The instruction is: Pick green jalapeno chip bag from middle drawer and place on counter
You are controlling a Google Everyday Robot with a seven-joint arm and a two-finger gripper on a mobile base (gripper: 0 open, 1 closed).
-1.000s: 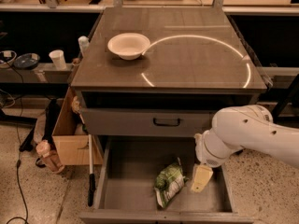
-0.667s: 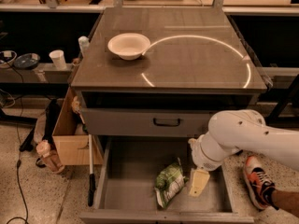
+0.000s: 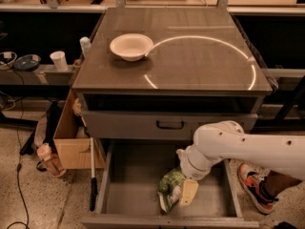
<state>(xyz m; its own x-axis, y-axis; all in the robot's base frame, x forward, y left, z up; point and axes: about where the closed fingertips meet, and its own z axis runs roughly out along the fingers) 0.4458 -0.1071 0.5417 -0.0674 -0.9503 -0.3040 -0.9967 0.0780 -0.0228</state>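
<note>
The green jalapeno chip bag (image 3: 169,189) lies crumpled on the floor of the open middle drawer (image 3: 131,185), right of its middle. My white arm reaches in from the right, and the gripper (image 3: 185,191) hangs inside the drawer, right against the bag's right side. One pale finger (image 3: 188,192) shows beside the bag; the other is hidden. The counter (image 3: 190,56) above is glossy grey-brown with a bright ring-shaped reflection.
A white bowl (image 3: 131,46) sits on the counter's left rear part. A closed drawer front with a black handle (image 3: 170,125) is above the open drawer. A cardboard box (image 3: 71,137) stands at the left. A person's shoe (image 3: 252,185) is at the right.
My arm and gripper have moved left inside the drawer, from beside the bag to right against it. The bag has stayed in place. A shoe has come into view at the right.
</note>
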